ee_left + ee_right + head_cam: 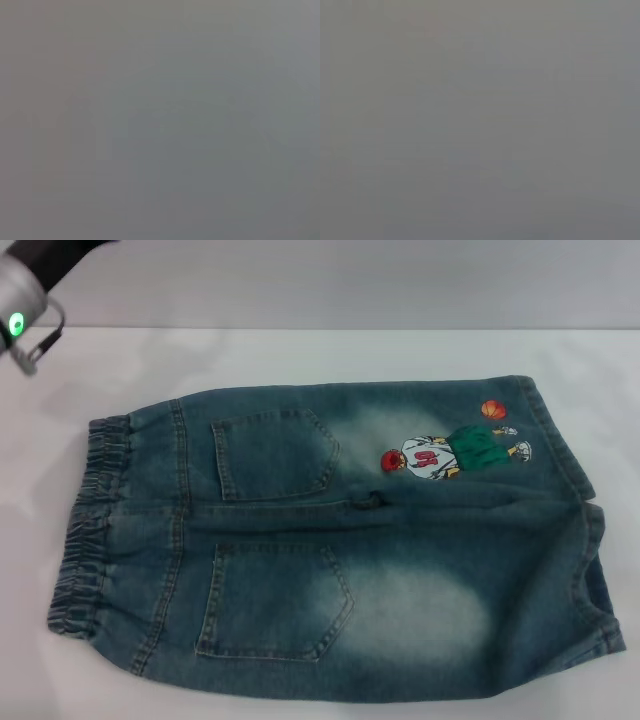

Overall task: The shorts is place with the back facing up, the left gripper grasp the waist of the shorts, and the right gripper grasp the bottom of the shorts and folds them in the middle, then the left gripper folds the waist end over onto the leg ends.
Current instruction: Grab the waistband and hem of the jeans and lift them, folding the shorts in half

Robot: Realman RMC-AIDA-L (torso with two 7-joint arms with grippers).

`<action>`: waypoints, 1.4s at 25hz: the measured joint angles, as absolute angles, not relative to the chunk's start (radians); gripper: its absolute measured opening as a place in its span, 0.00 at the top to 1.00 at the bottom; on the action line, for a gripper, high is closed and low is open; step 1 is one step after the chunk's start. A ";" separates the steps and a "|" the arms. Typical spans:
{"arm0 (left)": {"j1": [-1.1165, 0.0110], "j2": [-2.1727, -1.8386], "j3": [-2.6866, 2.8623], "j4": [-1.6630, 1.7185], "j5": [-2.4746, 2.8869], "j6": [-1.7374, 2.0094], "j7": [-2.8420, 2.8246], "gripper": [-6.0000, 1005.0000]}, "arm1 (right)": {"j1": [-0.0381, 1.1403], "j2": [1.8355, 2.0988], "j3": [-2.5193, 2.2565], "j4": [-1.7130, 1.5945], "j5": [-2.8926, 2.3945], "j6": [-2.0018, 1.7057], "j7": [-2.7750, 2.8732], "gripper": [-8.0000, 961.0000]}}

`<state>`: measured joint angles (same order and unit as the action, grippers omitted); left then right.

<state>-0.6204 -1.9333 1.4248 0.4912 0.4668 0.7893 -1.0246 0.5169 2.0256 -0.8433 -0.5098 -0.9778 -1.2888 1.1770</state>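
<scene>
The shorts [330, 540] lie flat, back up. My left arm [30, 285] sits beyond their waistband corner; its jaws' state I cannot tell. Both wrist views show apparently nothing.

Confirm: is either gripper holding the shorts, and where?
Nothing held. The denim shorts lie flat and untouched on the table; only the left arm's wrist shows, far left corner. Right gripper out of view.

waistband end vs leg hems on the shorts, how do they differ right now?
The waistband is gathered and ruffled elastic; the leg hems are flat with a stitched border. The waistband lies toward the robot's left on the shorts, the hems toward its right. A cartoon print sits near one hem, none near the waistband. Both lie flat on the white table, ungripped.
</scene>
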 joint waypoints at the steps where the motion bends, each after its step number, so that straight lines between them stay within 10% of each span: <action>1: -0.616 -1.920 1.420 0.524 0.531 0.800 -1.099 0.17 | 0.516 2.021 -0.839 -0.526 -1.013 -1.313 1.216 0.47; 17: -0.639 -1.770 0.901 0.897 1.883 1.485 -2.128 0.18 | 0.519 1.955 -0.520 -0.855 -1.955 -1.674 1.624 0.47; 35: -0.620 -1.788 0.813 1.031 2.169 1.809 -2.374 0.19 | 0.515 1.928 -0.376 -0.957 -2.364 -1.777 1.672 0.47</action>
<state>-0.6200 -1.7875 0.8129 1.0309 2.1686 1.8087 -2.3740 0.5150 1.9276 -0.3758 -0.9571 -2.3642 -1.7769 1.6719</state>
